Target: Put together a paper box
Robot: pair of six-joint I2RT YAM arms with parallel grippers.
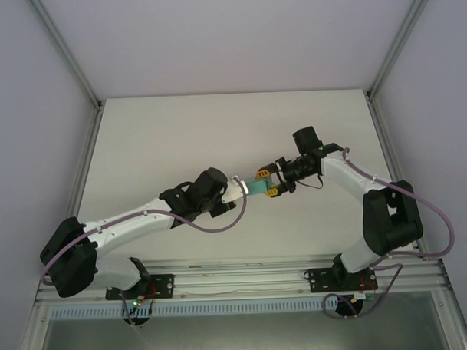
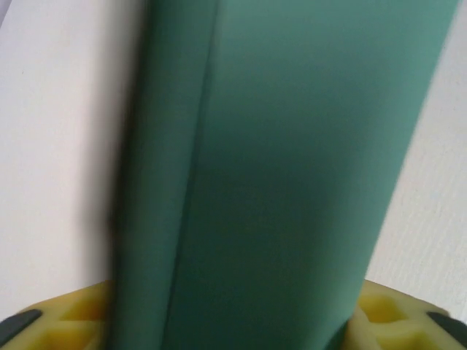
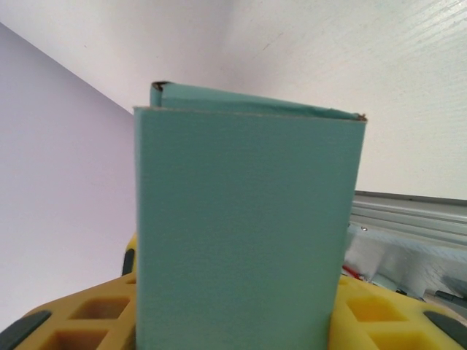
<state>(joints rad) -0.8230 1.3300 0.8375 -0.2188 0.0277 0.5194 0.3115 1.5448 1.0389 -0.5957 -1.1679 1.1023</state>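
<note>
Top view: the paper box (image 1: 257, 187) is held up off the table (image 1: 178, 131), roughly over the table's middle, folded into a small teal block. It's pinched from both ends. The left gripper (image 1: 242, 188) is clamped on the end toward the table's left side, and the right gripper (image 1: 267, 181) on the end toward the table's right side.

Left wrist view: pretty blurry, but a teal panel with a lengthwise crease is seen squeezed between the left arm's yellow pads (image 2: 66, 321), with white table surface behind it.

Right wrist view: a flat teal face is gripped between the right arm's yellow pads (image 3: 80, 321). A folded-over flap is seen along its far edge, and an aluminium rail (image 3: 408, 215) at the table's edge sits behind it.
</note>
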